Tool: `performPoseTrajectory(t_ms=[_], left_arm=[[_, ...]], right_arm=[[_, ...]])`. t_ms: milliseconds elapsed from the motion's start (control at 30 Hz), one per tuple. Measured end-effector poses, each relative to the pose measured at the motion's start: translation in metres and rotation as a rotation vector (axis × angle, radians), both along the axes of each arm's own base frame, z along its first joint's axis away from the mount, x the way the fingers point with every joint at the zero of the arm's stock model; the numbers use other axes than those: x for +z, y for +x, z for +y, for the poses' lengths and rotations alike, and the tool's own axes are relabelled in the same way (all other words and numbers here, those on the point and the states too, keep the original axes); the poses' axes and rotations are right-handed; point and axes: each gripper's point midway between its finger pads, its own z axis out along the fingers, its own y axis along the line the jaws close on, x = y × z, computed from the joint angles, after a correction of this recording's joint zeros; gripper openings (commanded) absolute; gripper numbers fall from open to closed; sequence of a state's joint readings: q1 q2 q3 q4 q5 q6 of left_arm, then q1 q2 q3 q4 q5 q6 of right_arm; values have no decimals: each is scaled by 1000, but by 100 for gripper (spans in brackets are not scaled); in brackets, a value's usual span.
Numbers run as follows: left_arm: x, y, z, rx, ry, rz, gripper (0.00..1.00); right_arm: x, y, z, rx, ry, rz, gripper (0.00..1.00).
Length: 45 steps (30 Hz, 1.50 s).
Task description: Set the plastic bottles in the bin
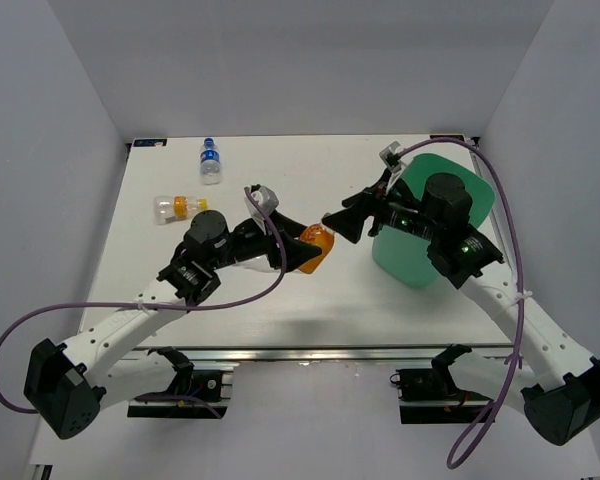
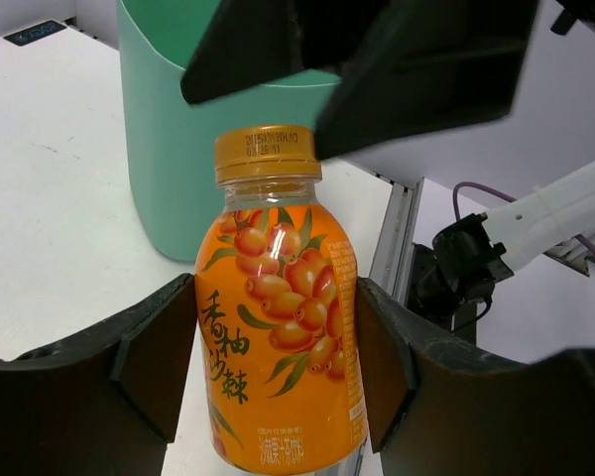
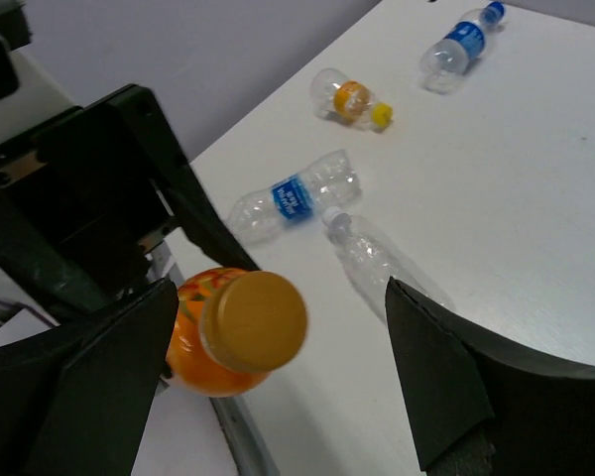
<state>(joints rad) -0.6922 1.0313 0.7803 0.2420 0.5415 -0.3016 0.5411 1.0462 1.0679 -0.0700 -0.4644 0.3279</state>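
My left gripper (image 1: 298, 248) is shut on the orange bottle (image 1: 317, 248) and holds it above the table, cap towards the right arm. In the left wrist view the bottle (image 2: 278, 347) sits between both fingers. My right gripper (image 1: 336, 222) is open, its fingers either side of the bottle's cap (image 3: 253, 322) without touching it. The mint-green bin (image 1: 420, 250) stands behind it, partly under the right arm; its wall shows in the left wrist view (image 2: 169, 149). A blue-labelled bottle (image 1: 211, 160) and a clear bottle with an orange band (image 1: 175, 207) lie at the far left.
The right wrist view shows another blue-labelled clear bottle (image 3: 293, 198) and a plain clear bottle (image 3: 377, 263) lying on the table below the left arm. The table's near edge rail (image 1: 310, 352) runs between the arm bases.
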Motion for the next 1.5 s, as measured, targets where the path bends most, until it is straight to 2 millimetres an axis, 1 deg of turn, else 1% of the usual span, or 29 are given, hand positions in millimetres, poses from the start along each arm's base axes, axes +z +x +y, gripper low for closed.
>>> performPoseTrajectory(t_ms=[100,200,300,467,500,533,600,633,667,700,800,900,967,1000,1033,1067,1100,1133,1167,1233,1267,1333,1367,1433,1500], left_arm=[[-3,6,-5,4,6,4,0],[-3,8,-7,7,3,3,0],[6,6,-9,-4,-28,-20,0],[10,3,-8,-8,-53,-34,0],[12,3,-8,-9,-55,-38,0],[12,2,-8,-12,-57,-40,1],[12,0,-9,-23,-55,-39,58],[12,0,-8,-23,-56,-40,93],[14,0,-8,-21,-61,-46,98],[15,0,-8,-18,-65,-41,98],[16,4,-4,29,-70,-12,98],[12,15,4,121,-73,55,98],[5,23,10,195,-68,126,98],[-1,28,14,238,-65,166,98],[-7,33,18,284,-60,203,98],[-14,38,23,340,-56,245,98],[-25,44,30,404,-44,292,98],[-36,48,36,456,-28,334,98],[-48,53,44,515,-11,376,98],[-73,57,57,616,33,457,98],[-86,59,64,665,53,494,98],[-114,59,75,748,109,571,98],[-127,58,79,775,135,603,98],[-152,53,89,827,188,660,98],[-170,48,98,867,229,700,98]], right_arm=[[-5,-10,9,46,27,31,88],[-14,-17,14,72,39,68,88],[-21,-19,16,77,50,103,85],[-13,-25,21,115,94,104,61],[-11,-26,22,122,106,101,49],[-8,-26,23,124,117,92,43],[-2,-27,24,128,140,88,32],[-1,-27,23,129,145,93,23],[0,-27,23,125,148,89,21],[1,-26,22,116,148,82,17],[-1,-16,15,42,128,62,16],[0,3,0,-97,76,32,13],[8,18,-16,-208,40,-12,13],[9,29,-28,-293,6,-32,13],[22,35,-39,-349,6,-66,12],[30,44,-53,-431,-12,-91,12],[41,53,-70,-522,-25,-127,12],[50,58,-84,-593,-33,-157,12],[60,63,-102,-683,-45,-188,12],[70,67,-133,-830,-74,-223,19],[72,67,-147,-896,-93,-231,20],[67,67,-169,-1001,-143,-227,31],[63,67,-177,-1039,-170,-222,39],[51,68,-187,-1087,-228,-205,61],[38,70,-191,-1107,-288,-186,89]])
